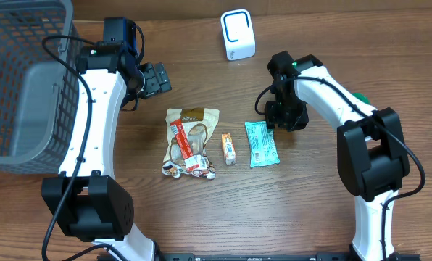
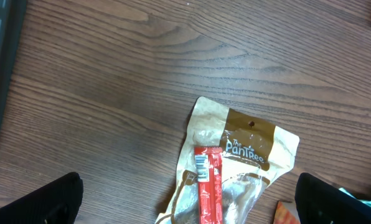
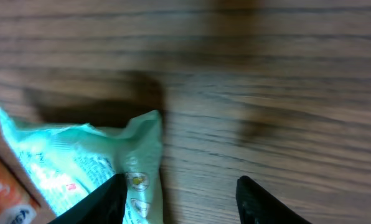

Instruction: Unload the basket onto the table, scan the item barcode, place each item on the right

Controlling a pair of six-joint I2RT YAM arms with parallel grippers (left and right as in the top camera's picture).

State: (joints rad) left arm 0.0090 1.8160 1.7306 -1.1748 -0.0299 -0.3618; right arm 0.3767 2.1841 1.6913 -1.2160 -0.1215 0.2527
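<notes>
Three items lie in a row on the wooden table: a tan pouch [image 1: 190,138] with a red barcoded stick [image 1: 183,145] on it, a small orange packet [image 1: 229,147], and a teal packet [image 1: 262,143]. A white scanner [image 1: 238,35] stands at the back. My right gripper [image 1: 277,118] is low at the teal packet's far right corner. In the right wrist view it [image 3: 182,205] is open, its left finger over the teal packet [image 3: 73,158] and the packet's edge between the fingers. My left gripper [image 1: 152,78] hangs wide open behind the pouch [image 2: 244,155], holding nothing.
A grey wire basket [image 1: 20,80] fills the far left of the table. Bare wood lies in front of the items and between them and the scanner.
</notes>
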